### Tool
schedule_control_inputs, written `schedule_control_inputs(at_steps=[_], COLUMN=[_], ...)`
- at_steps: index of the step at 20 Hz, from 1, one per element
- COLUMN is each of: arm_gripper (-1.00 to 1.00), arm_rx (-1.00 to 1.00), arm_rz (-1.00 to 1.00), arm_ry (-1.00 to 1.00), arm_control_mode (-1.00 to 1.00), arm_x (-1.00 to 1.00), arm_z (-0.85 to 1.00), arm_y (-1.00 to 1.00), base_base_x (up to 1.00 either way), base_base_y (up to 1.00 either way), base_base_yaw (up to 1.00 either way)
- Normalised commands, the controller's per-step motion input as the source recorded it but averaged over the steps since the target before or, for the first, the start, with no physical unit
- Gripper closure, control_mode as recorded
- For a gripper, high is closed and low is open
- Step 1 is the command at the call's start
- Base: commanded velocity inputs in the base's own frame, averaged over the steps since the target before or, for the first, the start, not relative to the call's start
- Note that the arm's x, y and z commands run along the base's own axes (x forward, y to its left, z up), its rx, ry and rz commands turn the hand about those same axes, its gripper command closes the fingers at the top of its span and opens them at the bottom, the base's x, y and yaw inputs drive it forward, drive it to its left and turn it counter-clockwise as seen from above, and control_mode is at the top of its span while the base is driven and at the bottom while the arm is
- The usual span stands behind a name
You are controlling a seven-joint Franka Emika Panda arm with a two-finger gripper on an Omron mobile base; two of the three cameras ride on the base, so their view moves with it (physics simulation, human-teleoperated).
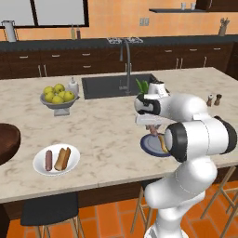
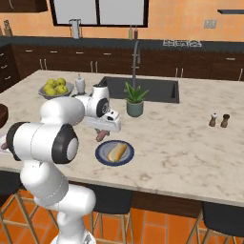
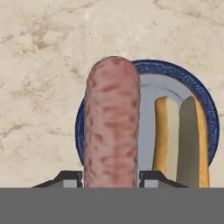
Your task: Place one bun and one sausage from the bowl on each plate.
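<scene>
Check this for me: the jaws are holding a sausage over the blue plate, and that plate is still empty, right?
Not quite. The sausage is held in the jaws over the blue plate, but the plate is not empty: a bun already lies on it, as the hand view shows.

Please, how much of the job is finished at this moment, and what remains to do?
Done: the white plate holds a sausage and a bun, and the blue plate already has its bun. In hand: the gripper is shut on the second sausage, hanging above the blue plate. Left: lay that sausage beside the bun and let go.
</scene>
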Motion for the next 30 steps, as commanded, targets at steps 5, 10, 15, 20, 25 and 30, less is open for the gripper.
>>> schedule_control_inputs(at_steps=[5,10,15,20,25,30], arm_gripper=[1.0,1.0,1.0,1.0,1.0,-1.0], arm_rx=[0.0,0.0,0.0,0.0,0.0,0.0], arm_rz=[0.0,0.0,0.0,0.0,0.0,0.0], arm_ry=[0.05,0.01,0.0,0.0,0.0,0.0], arm_control_mode=[-1.0,-1.0,-1.0,-1.0,-1.0,-1.0], arm_x=[0.3,0.0,0.0,0.0,0.0,0.0], arm_z=[-0.8,-0.44,-0.32,-0.26,0.0,0.0], arm_y=[0.0,0.0,-0.01,-0.12,0.0,0.0], base_base_x=[0.0,0.0,0.0,0.0,0.0,0.0], base_base_y=[0.0,0.0,0.0,0.0,0.0,0.0], base_base_yaw=[0.0,0.0,0.0,0.0,0.0,0.0])
